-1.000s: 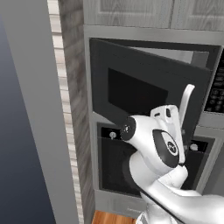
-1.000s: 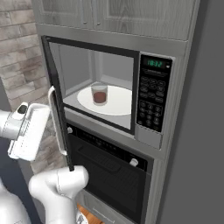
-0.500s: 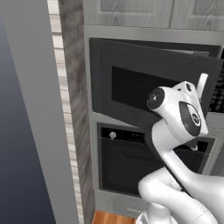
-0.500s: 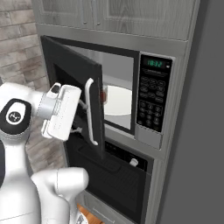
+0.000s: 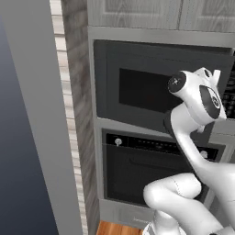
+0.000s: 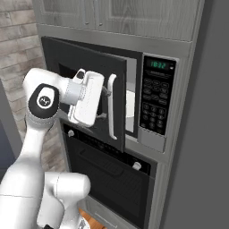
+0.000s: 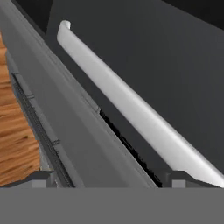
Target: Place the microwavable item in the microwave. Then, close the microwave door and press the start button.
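You cannot see the short glass tumbler in these frames; the dark grey rectangular microwave door point(image 6: 91, 89), matte with a black window, stands nearly shut across the cavity and hides whatever sits on the plate. In the right base view a narrow gap remains at the door's 3 o'clock edge, and through it you see a sliver of the round white turntable plate point(image 6: 130, 103) and pale grey cavity wall. The door's vertical silver bar handle point(image 6: 111, 106), smooth and rounded with curved ends, sits close to that free edge. In the hand view the same handle point(image 7: 131, 105) runs as a glossy diagonal bar from 11 o'clock to 4 o'clock over the flat dark door face.

The wide dark grey microwave point(image 6: 156, 138) carries its black keypad panel point(image 6: 154, 107) at 3 o'clock of the door, with a green-lit display above rows of small buttons.

Your white two-finger gripper point(image 6: 102, 103) sits just at 9 o'clock of the handle with its fingers spread wide, holding nothing; whether a fingertip touches the bar cannot be told.

Below, at 6 o'clock, lies the black glass-fronted oven point(image 6: 112, 179) with round silver knobs. Grey wood-grain cabinet doors point(image 6: 116, 15) sit at 12 o'clock, and a rough brick wall point(image 6: 20, 49) at 9 o'clock.
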You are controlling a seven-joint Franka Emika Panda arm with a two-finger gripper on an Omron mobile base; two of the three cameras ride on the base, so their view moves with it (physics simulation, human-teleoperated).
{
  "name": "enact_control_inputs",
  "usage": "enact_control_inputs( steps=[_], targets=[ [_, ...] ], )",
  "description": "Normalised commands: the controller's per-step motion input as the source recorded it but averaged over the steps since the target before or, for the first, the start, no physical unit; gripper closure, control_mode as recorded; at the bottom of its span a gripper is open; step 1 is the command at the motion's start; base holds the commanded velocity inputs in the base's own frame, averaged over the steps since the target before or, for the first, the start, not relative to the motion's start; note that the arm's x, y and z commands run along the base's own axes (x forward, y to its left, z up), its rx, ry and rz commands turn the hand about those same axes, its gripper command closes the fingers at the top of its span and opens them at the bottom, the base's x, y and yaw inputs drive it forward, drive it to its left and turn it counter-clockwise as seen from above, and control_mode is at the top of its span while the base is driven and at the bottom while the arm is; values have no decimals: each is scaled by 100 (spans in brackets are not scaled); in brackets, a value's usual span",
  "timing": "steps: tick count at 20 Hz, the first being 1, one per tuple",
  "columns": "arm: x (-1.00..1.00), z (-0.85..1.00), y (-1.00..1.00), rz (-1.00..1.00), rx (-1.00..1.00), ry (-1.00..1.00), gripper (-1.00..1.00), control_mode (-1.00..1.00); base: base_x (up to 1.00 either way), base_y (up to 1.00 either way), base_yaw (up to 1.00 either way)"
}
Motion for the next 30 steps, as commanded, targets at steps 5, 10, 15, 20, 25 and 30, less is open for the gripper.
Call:
enact_control_inputs(
  steps=[5,10,15,20,25,30],
  targets=[
    [61,3,-30,0,0,1,-100,-100,0,0,0],
    [71,0,-22,0,1,0,-100,-100,0,0,0],
    [75,0,-20,0,1,0,-100,-100,0,0,0],
    [4,1,-5,0,3,0,-100,-100,0,0,0],
    [-100,26,28,4,0,-22,-100,-100,0,0,0],
    [-100,-2,14,4,12,-20,-100,-100,0,0,0]
  ],
)
